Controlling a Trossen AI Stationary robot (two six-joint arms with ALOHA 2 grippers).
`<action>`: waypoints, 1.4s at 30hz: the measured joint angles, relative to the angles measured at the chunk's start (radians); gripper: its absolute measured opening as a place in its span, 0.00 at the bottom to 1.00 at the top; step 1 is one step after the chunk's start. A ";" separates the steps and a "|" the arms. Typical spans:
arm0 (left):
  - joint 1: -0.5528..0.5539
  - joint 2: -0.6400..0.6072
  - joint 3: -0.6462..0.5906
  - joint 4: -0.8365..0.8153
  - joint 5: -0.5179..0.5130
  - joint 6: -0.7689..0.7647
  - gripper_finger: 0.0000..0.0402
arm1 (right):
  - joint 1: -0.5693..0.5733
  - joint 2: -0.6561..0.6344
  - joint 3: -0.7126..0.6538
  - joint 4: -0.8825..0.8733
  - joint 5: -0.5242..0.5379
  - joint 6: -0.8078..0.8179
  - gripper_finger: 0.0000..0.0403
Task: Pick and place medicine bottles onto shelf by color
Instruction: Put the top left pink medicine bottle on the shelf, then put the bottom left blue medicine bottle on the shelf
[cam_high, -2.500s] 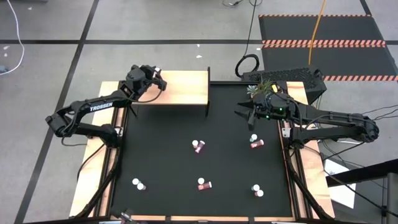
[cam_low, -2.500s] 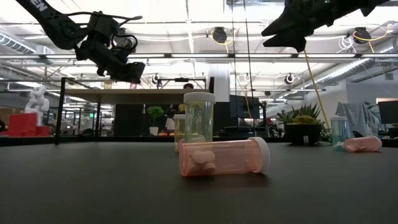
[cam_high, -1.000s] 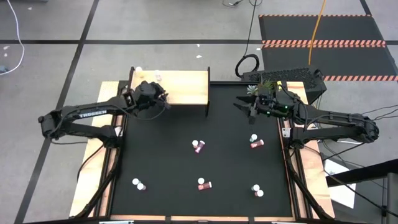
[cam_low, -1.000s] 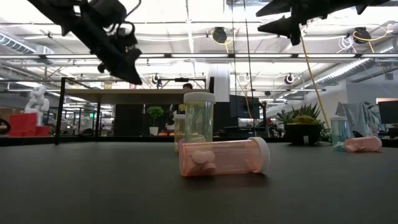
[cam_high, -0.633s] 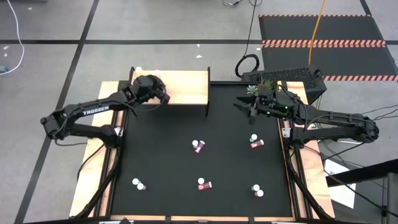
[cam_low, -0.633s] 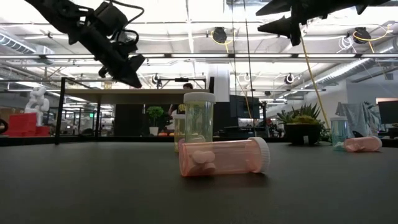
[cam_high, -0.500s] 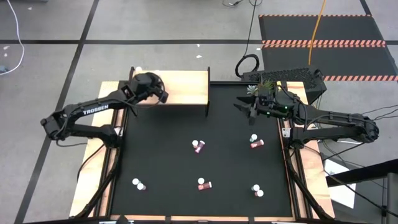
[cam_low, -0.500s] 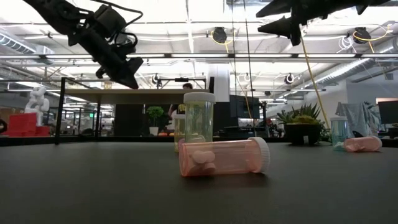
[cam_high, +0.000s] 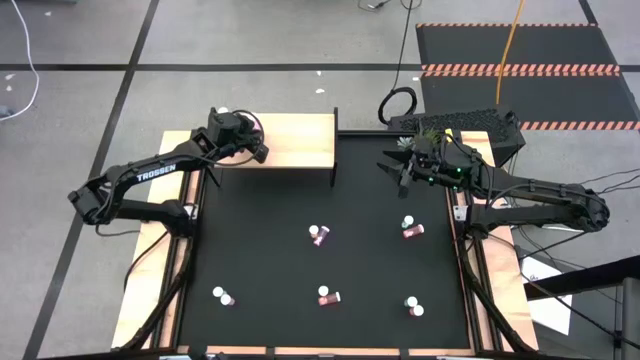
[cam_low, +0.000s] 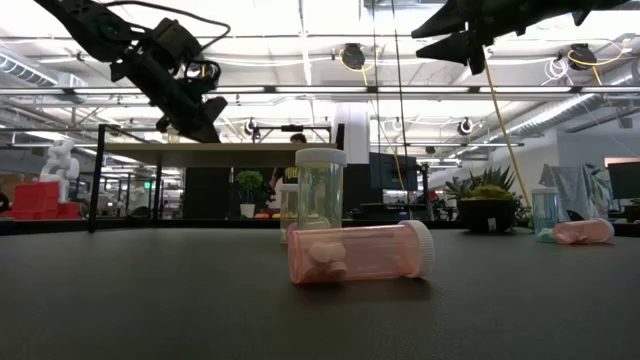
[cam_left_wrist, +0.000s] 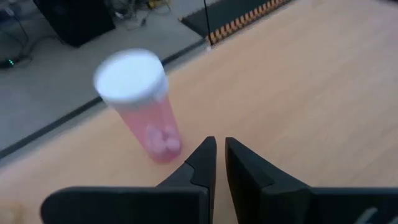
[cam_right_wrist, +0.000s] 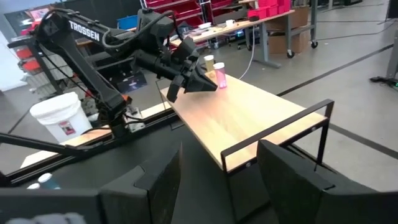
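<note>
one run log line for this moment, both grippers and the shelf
left gripper: shut, empty, over shelf | pink bottle: upright on shelf, beside left gripper | right gripper: open, empty, raised above table

the shelf (cam_high: 295, 140) is pale smooth wood with a thin black metal frame. the bottles (cam_low: 360, 252) look like see-through glossy plastic, with matt white caps. the table (cam_high: 260, 240) has a matt black top and wooden side rails.
</note>
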 joint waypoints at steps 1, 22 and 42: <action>0.001 0.008 0.000 0.007 0.006 -0.001 0.09 | -0.004 0.000 0.000 0.000 -0.001 -0.002 0.50; 0.066 0.037 0.000 0.052 -0.014 0.003 0.09 | -0.038 0.000 0.000 -0.004 -0.029 0.015 0.50; 0.058 -0.004 0.000 0.037 0.040 -0.004 0.13 | -0.045 0.000 0.001 -0.004 -0.029 0.014 0.50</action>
